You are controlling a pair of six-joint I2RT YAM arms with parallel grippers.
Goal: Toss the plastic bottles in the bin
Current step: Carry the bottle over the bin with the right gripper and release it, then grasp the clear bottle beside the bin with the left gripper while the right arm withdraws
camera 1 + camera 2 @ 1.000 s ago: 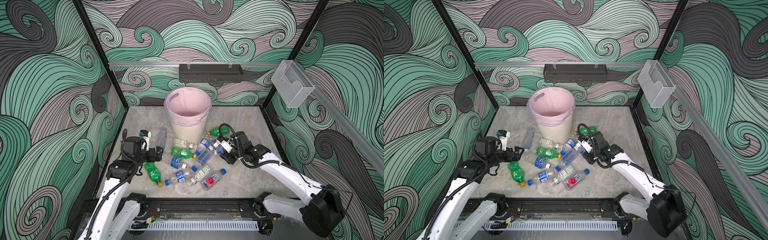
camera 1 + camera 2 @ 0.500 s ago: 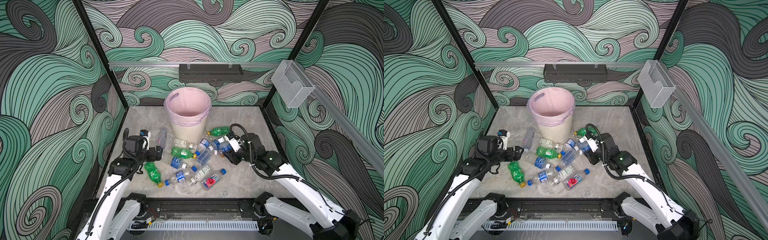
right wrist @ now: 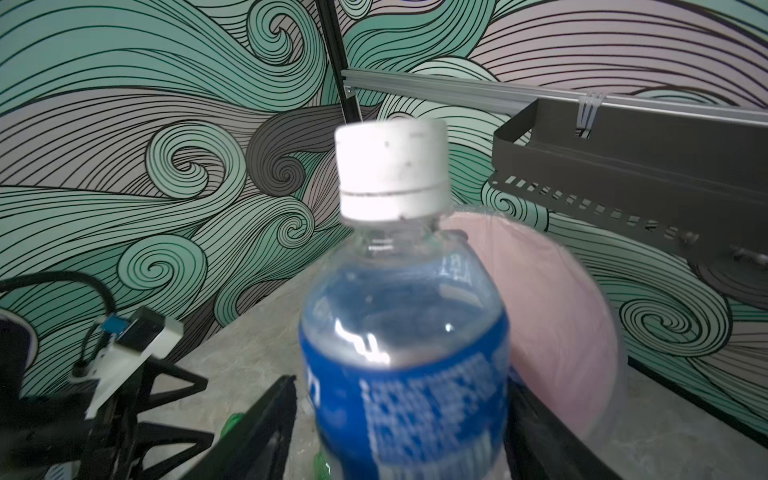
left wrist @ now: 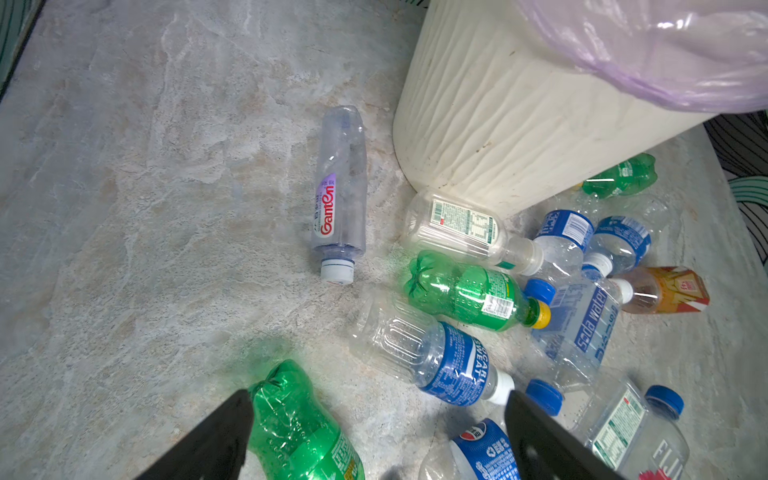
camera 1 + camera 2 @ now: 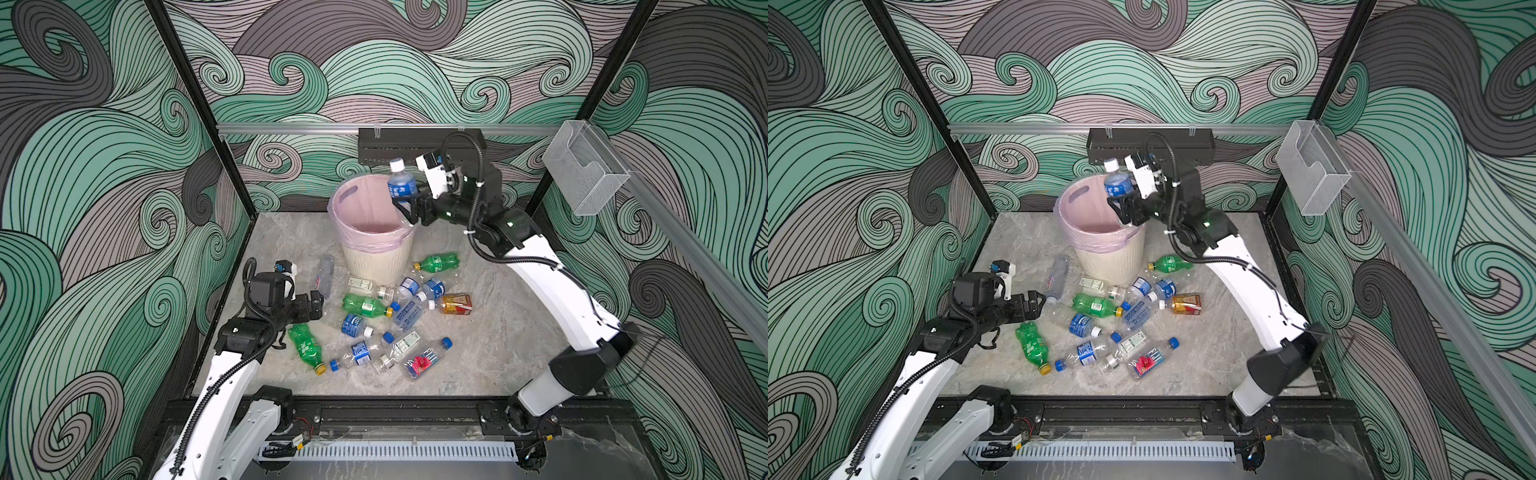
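Standing between jaws of right gripper (image 5: pixel 405 211): blue-labelled bottle (image 5: pixel 402 189), bin (image 5: pixel 376 262) just below; hold cannot be told; left gripper (image 4: pixel 377 401) is gaping open

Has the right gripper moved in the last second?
Yes. The right gripper rose from low down right of the bin to its rim, a blue-label bottle between its fingers.

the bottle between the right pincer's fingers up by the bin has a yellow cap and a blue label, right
Not quite: the cap is white, not yellow. The bottle between the fingers of the right pincer up by the bin has a white cap and a blue label. The right wrist view shows it closest, and both top views agree.
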